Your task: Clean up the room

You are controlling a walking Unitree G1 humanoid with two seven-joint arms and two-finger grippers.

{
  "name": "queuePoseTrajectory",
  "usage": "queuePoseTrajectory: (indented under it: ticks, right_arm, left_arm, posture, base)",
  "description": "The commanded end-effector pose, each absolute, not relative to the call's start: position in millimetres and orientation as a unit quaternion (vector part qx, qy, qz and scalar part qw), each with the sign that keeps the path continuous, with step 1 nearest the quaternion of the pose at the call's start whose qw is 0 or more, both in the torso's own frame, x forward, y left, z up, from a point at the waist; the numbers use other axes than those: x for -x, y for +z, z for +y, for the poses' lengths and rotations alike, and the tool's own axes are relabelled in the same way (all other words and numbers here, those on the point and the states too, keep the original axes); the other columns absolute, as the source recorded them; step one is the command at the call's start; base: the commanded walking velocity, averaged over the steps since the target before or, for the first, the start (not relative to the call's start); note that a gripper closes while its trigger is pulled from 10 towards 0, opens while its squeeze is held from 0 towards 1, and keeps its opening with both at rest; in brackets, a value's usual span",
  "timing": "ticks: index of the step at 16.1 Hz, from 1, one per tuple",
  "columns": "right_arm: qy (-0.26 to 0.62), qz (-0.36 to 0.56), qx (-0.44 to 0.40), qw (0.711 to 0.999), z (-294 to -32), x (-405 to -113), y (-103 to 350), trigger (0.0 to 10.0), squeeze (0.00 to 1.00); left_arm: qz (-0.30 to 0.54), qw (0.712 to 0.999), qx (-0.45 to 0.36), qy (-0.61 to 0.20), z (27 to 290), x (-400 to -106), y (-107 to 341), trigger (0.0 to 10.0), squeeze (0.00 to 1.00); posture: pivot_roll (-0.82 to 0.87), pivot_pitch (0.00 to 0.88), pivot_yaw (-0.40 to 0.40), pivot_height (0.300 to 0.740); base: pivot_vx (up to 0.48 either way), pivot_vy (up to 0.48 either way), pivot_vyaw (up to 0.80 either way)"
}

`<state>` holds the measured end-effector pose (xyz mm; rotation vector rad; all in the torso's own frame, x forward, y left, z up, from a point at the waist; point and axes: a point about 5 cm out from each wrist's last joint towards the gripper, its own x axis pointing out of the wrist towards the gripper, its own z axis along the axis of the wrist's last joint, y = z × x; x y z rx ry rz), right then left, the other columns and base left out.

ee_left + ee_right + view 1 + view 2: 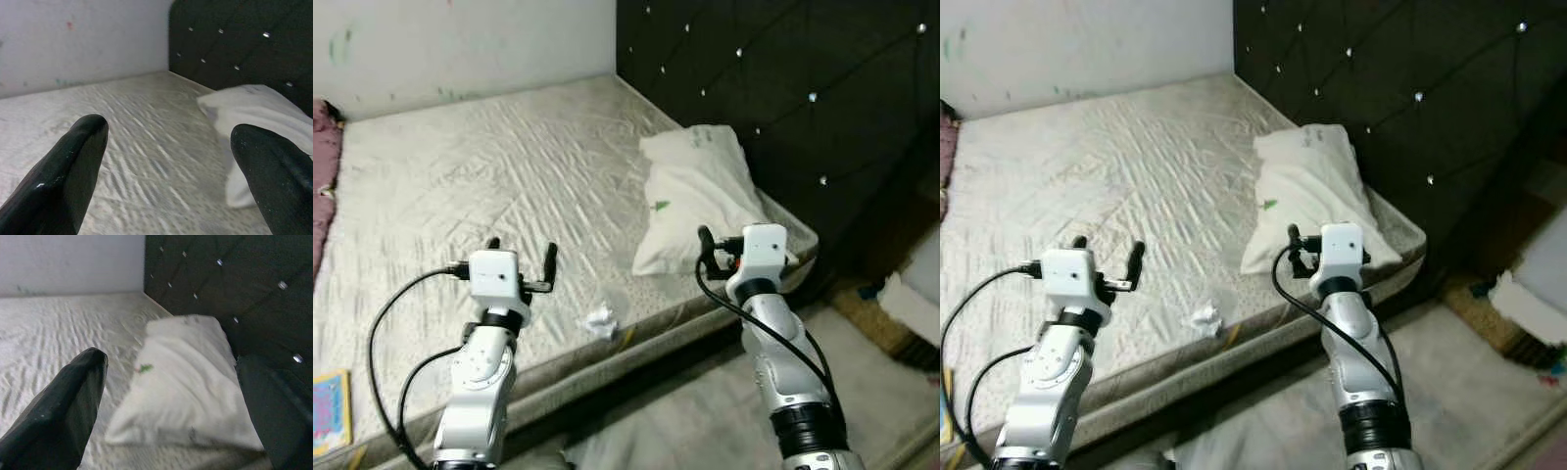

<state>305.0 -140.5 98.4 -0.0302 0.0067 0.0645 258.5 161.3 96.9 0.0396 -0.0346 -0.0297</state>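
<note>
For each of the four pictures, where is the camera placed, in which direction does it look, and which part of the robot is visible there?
Left eye view: on the head, looking forward and down at the bed; both silver arms show.
Right eye view: the head's other eye, same scene with the crumpled paper.
Left wrist view: on the left wrist, looking along the left gripper, jaws open, across the bed toward the headboard.
Right wrist view: on the right wrist, looking along the right gripper, jaws open, at the pillow.
Shared: all four show bed, pillow and headboard.

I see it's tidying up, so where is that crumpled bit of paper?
The crumpled paper lies on the mattress near its front edge, between the two grippers, short of the white pillow.
</note>
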Motion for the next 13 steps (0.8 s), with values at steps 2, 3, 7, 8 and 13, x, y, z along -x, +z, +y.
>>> queuePoseTrajectory:
  ticks: [2,3,7,8,13]
  right_arm:
    - [0.055,-0.013,0.010,0.998,-125.7,-310.8,108.5,10.0,0.00]
    - [0.059,-0.018,0.010,0.998,-122.8,-312.8,111.4,10.0,0.00]
    - [0.062,-0.020,0.009,0.998,-118.5,-316.6,112.8,10.0,0.00]
    - [0.064,-0.021,0.010,0.998,-118.5,-316.4,113.0,10.0,0.00]
    - [0.062,-0.014,0.013,0.998,-121.6,-316.4,108.6,10.0,0.00]
  left_arm:
    - [-0.002,1.000,-0.024,-0.002,169.1,-258.8,91.8,10.0,0.00]
    - [0.002,1.000,-0.026,-0.002,169.2,-259.6,89.6,10.0,0.00]
    - [0.048,0.999,-0.019,0.004,169.9,-258.7,76.6,10.0,0.00]
    - [0.027,0.999,0.009,-0.037,166.3,-257.1,79.7,10.0,0.00]
    - [0.014,1.000,-0.024,-0.008,170.5,-261.1,80.9,10.0,0.00]
  posture:
    - [0.13,0.000,-0.033,0.740]
    - [0.12,0.000,-0.033,0.740]
    - [0.12,0.000,-0.043,0.740]
    - [0.12,0.000,-0.044,0.740]
    - [0.13,0.000,-0.050,0.740]
  base:
    - [0.287,0.000,0.00]
    - [0.000,0.000,0.00]
    - [0.000,0.000,0.40]
    - [0.000,0.000,0.80]
    - [0.000,0.000,0.80]
